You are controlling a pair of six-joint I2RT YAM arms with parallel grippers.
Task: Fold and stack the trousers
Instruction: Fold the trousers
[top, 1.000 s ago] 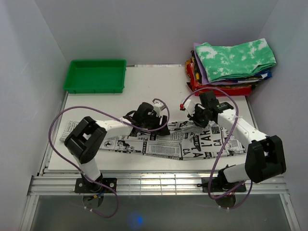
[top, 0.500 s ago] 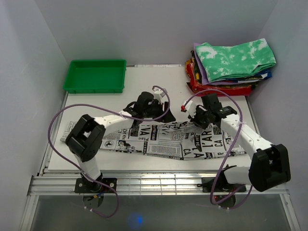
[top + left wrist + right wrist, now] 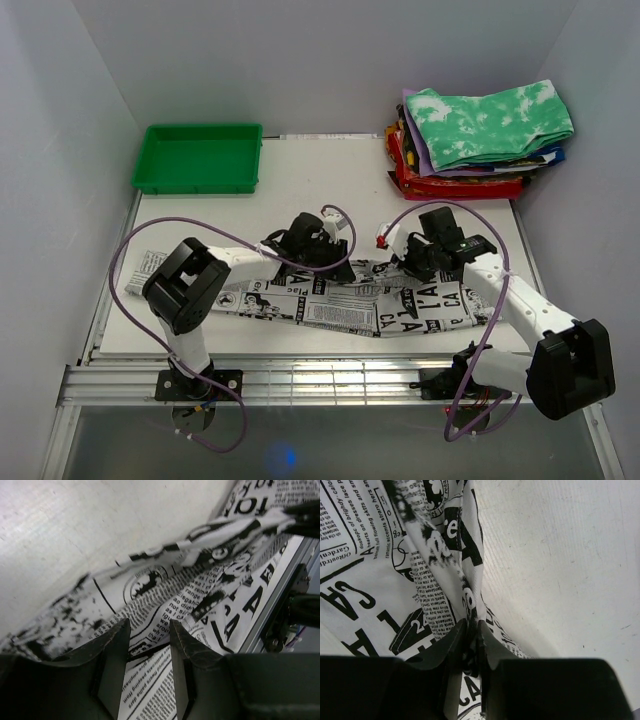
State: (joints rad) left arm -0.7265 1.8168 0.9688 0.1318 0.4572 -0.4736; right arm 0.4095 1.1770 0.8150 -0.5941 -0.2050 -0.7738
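My left gripper (image 3: 147,649): half released; my fingers (image 3: 114,666) stand apart with printed cloth lying in the gap, and neither pad presses on it.
My right gripper (image 3: 471,639): clenched on a thin raised fold of the trousers (image 3: 340,300); the fold runs up and away from my fingertips as a ridge.
Trousers: spread in a long band across the near part of the table (image 3: 320,190), from its left edge to near my right arm's base, with the far edge rumpled between my two grippers.
My grippers' places: both at the band's far edge, the left near its middle, the right further right.
Green tray (image 3: 200,157): far left corner, well apart from the trousers.
Pile of folded clothes (image 3: 480,135): far right corner, green-and-white piece on top.
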